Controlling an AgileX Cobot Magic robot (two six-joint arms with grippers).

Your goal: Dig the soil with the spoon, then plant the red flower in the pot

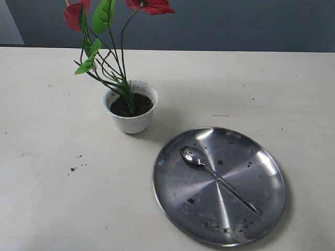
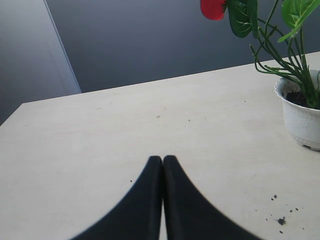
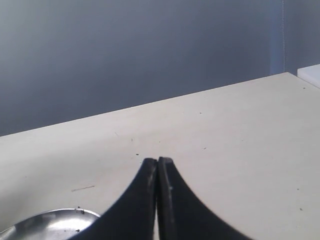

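The white scalloped pot (image 1: 131, 112) stands left of centre on the table, filled with dark soil (image 1: 131, 105). The red flower (image 1: 152, 5) stands upright in that soil, its green stems (image 1: 116, 73) rising past the top edge. The silver spoon (image 1: 217, 178) lies diagonally on the round steel plate (image 1: 178, 196). The left wrist view shows the pot (image 2: 302, 120) and a red bloom (image 2: 213, 8) off to one side of my left gripper (image 2: 162, 159), which is shut on nothing. My right gripper (image 3: 157, 161) is shut and empty too. Neither gripper shows in the exterior view.
Soil crumbs (image 1: 74, 168) lie scattered on the pale table (image 1: 52, 104) left of the plate, and more specks dot the plate's surface. The plate's rim (image 3: 47, 217) peeks into the right wrist view. A dark wall runs behind the table's far edge.
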